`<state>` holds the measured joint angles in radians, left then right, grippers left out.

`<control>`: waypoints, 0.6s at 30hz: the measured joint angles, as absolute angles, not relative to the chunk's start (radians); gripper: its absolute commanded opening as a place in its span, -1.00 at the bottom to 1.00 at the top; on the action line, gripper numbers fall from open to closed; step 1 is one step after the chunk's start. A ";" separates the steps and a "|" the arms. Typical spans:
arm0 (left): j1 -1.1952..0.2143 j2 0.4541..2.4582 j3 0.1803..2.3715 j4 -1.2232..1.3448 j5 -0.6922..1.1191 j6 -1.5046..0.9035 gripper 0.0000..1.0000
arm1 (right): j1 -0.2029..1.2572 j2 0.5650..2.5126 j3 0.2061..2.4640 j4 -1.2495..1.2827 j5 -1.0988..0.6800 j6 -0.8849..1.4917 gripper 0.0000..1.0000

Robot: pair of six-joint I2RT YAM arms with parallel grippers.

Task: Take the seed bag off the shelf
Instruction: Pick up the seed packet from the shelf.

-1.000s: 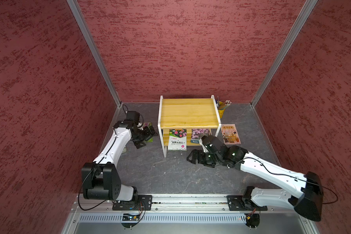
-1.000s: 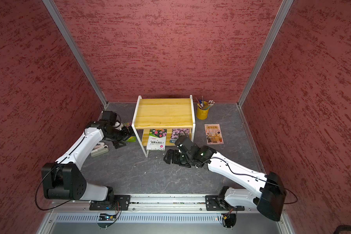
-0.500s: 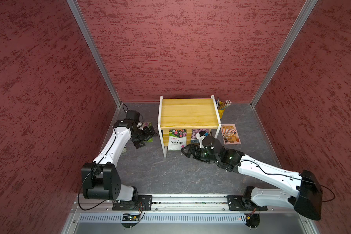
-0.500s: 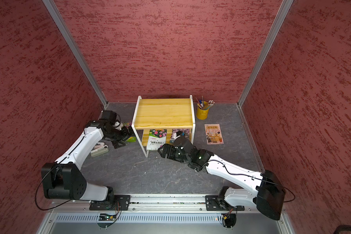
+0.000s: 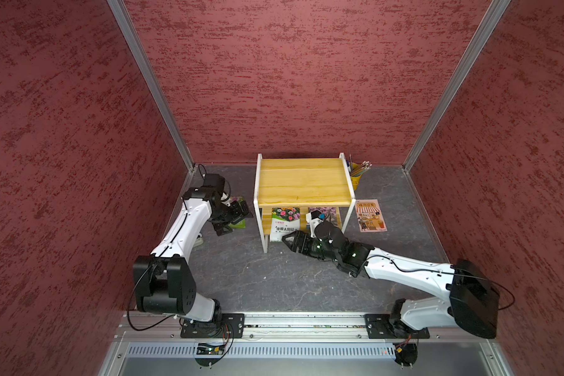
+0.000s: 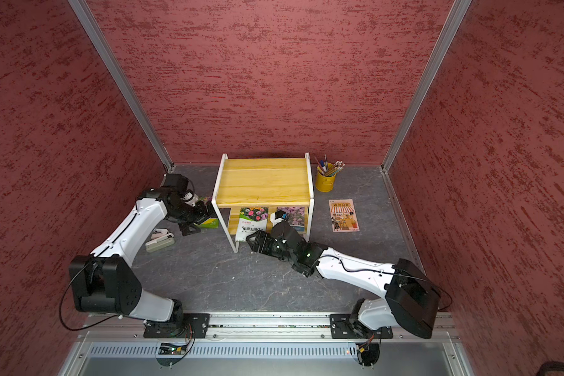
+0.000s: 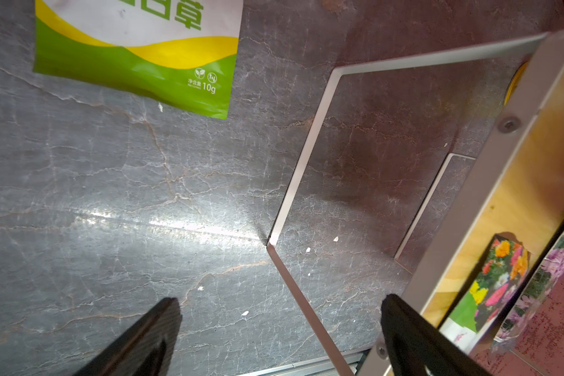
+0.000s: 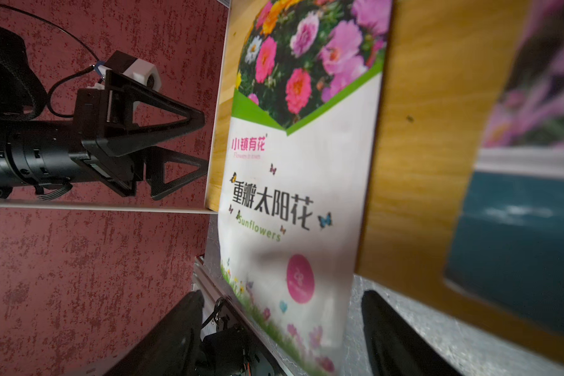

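Tabletop of grey, veined stone pattern carries, furthest left, a small grey-and-white stapler-like tool lying flat beside the white left arm. Next comes the black left gripper, released, its two fingers spread wide and holding nothing; it hovers well above the floor at the left leg of the shelf. Just beside it a flat green, yellow and white packet lies on the tabletop. The shelf, a small two-tier rack with yellowish wooden boards and a white metal frame, stands mid-table near the back wall, its top board bare. The seed bag, white with bright pink and orange flowers printed on top, lies on the left half of the lower board, its bottom end overhanging the front edge. To its right on the same board sits a second packet with purple flowers. The black right gripper reaches in from the front; in the right wrist view its fingers stand apart on either side of the bag's overhanging end, not pinching it. Further right stand a yellow cup of pencils and a flat illustrated card.
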<state>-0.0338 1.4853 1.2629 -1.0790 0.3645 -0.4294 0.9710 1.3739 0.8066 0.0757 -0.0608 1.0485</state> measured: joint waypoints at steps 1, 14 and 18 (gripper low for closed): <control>-0.034 1.487 1.263 -1.079 0.364 -0.429 0.99 | 0.972 1.376 0.807 0.083 -0.057 1.048 0.56; -0.047 1.514 1.262 -1.081 0.365 -0.428 0.99 | 0.974 1.377 0.807 0.167 -0.020 1.048 -0.24; -0.051 1.518 1.262 -1.079 0.366 -0.429 0.99 | 0.975 1.377 0.807 0.180 -0.020 1.050 -0.50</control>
<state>-0.0509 1.5185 1.2621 -1.0790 0.3656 -0.4286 0.9749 1.3766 0.8066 0.1802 -0.0204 1.0500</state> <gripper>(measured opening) 0.996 0.289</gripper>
